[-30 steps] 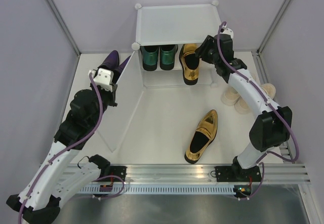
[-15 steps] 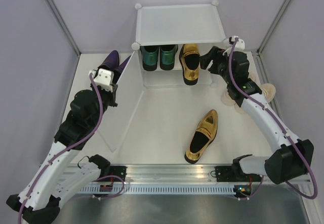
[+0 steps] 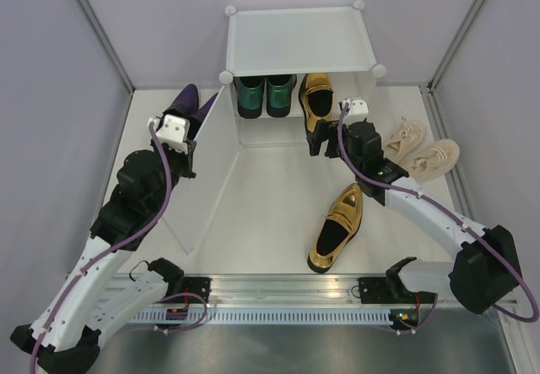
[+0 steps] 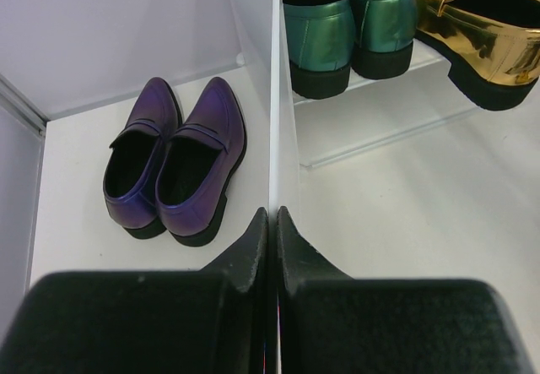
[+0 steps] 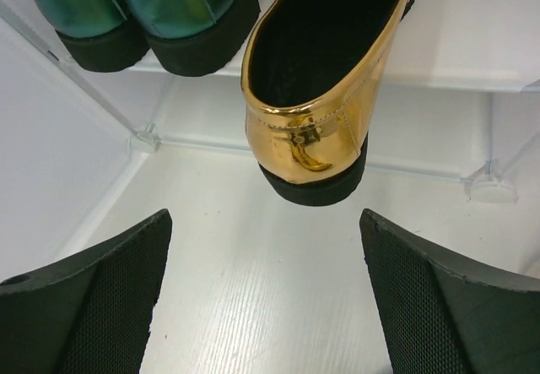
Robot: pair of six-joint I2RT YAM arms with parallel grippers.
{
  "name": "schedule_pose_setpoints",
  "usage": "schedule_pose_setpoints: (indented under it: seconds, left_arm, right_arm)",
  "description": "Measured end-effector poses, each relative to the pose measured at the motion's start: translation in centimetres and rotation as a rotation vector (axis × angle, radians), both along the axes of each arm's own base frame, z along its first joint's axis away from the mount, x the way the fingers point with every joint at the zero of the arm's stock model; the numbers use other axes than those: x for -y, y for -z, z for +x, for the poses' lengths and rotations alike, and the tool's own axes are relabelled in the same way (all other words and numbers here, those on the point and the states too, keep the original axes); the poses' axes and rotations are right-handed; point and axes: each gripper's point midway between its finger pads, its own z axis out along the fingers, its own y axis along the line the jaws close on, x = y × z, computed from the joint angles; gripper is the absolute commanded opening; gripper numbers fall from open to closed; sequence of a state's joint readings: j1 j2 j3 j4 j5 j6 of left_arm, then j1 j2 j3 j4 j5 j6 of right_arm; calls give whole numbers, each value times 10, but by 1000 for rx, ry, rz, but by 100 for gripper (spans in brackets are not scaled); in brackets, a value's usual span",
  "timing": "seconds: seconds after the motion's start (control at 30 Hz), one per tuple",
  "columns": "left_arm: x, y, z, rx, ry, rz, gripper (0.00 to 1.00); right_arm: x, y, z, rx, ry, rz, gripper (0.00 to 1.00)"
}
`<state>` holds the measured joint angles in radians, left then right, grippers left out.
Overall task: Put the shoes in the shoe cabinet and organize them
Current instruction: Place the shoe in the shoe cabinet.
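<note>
Frosted white plastic at the back of the scene: the translucent white cube shoe cabinet [image 3: 299, 40] stands at the far side of the white surface [image 3: 270, 188], with round connectors at its corners. Its thin, flat, frosted door panel [image 4: 283, 95] is swung out to the left. The left claw [image 4: 272, 218] is clenched right on that panel's edge, black fingers pinched flat against the sheet.

On the shelf, glossy dark green loafers [image 3: 266, 95] sit side by side on chunky black soles. Just to their right is one shiny metallic gold loafer [image 5: 321, 95], heel poking out past the shelf's front lip. The right claw [image 5: 263, 218] hangs spread wide just in front of that heel, touching nothing, its textured pads [image 5: 93, 306] well apart.

From above we get what neither wrist shows: the other gold loafer [image 3: 337, 226] lying alone mid-surface, toe towards the cabinet, and the beige lace-up sneakers [image 3: 422, 150] off to the right. The left wrist camera gives the best look at the dark purple pointed shoes [image 4: 173, 167], paired neatly on the surface outside the cabinet, left of the panel.
</note>
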<state>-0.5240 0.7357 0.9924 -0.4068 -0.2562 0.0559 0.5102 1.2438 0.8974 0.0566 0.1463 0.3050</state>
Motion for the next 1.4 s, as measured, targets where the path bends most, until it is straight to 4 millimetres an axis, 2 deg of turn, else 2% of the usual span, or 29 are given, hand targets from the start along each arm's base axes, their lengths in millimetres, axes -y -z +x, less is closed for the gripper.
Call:
schedule_pose_setpoints:
  seconds: [0.47, 0.93, 1.23, 1.33, 1.4]
  left_arm:
    - [1, 1, -1, 3, 4, -2, 2]
    - [2, 1, -2, 6, 8, -3, 2]
    - [2, 1, -2, 8, 9, -4, 2]
    - [2, 1, -2, 8, 10, -4, 2]
    - [2, 1, -2, 9, 10, -4, 2]
  right_arm:
    - [-8, 48, 25, -39, 71, -92, 96]
    - [-11, 57, 59, -18, 163, -143, 94]
    - [-9, 63, 72, -11, 199, -180, 80]
    - [-8, 63, 73, -9, 203, -189, 68]
    - [-8, 63, 74, -10, 203, -190, 56]
